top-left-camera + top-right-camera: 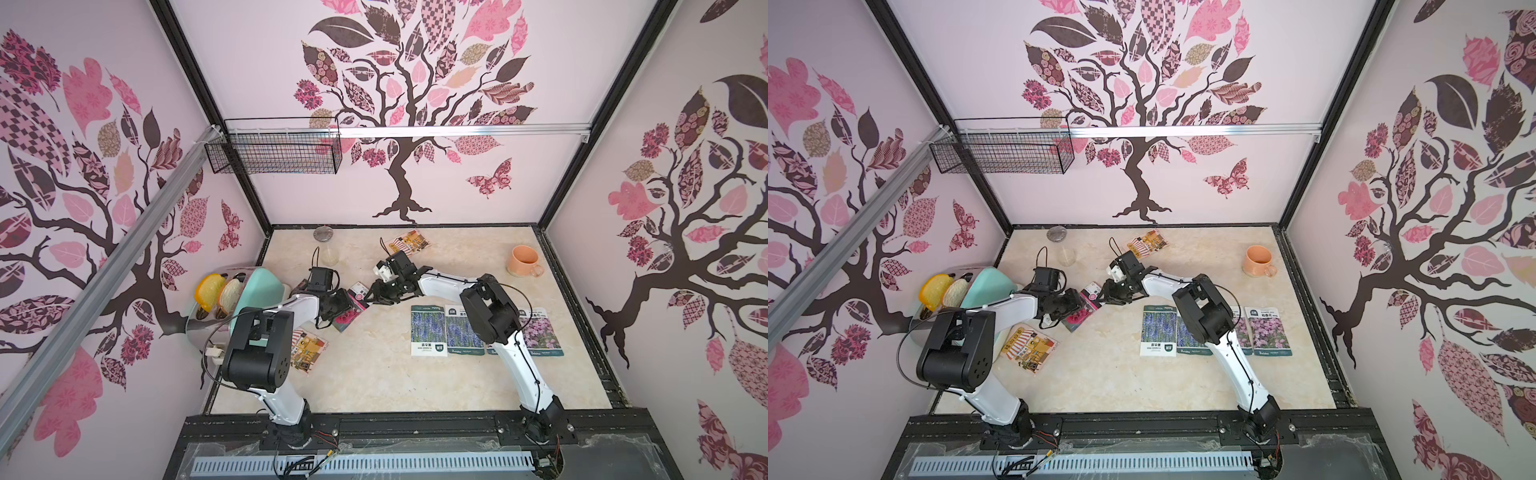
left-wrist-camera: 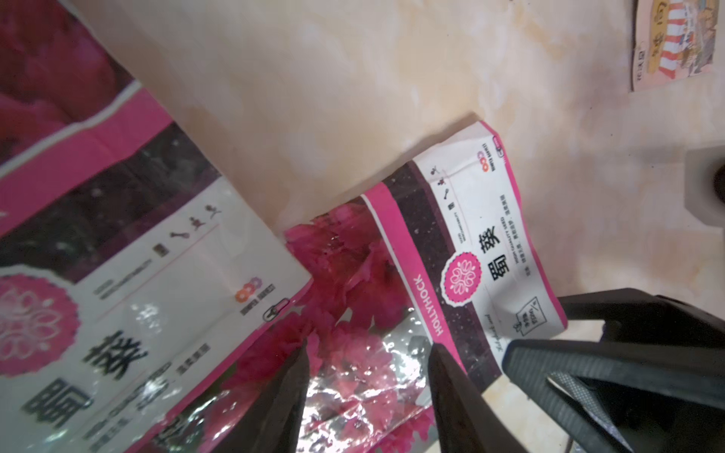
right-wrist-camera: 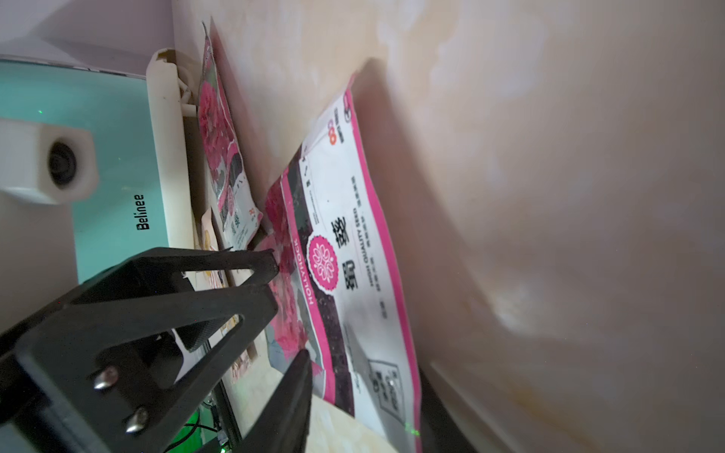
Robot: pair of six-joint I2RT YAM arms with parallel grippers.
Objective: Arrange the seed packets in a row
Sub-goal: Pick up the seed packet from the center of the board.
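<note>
Forming a row on the desk's (image 1: 374,386) right are two lavender packets (image 1: 1158,330) and two pink-purple flower packets (image 1: 1268,334), while the left tool (image 2: 368,347) and right tool (image 3: 289,310), both part-open, are straddling two hollyhock packets (image 2: 463,243) mid-desk, any grip unclear, and two orange shop-print packets (image 1: 1027,347) are lying astray.

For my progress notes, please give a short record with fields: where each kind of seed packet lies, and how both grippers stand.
row so far: lavender packets and pink-purple packets, side by side, partly under the right arm
red-pink packets: two, overlapping
orange packets: apart, one at the back, one beside the left arm
left gripper: fingers apart over a red-pink packet
right gripper: fingers apart at that packet's corner
</note>
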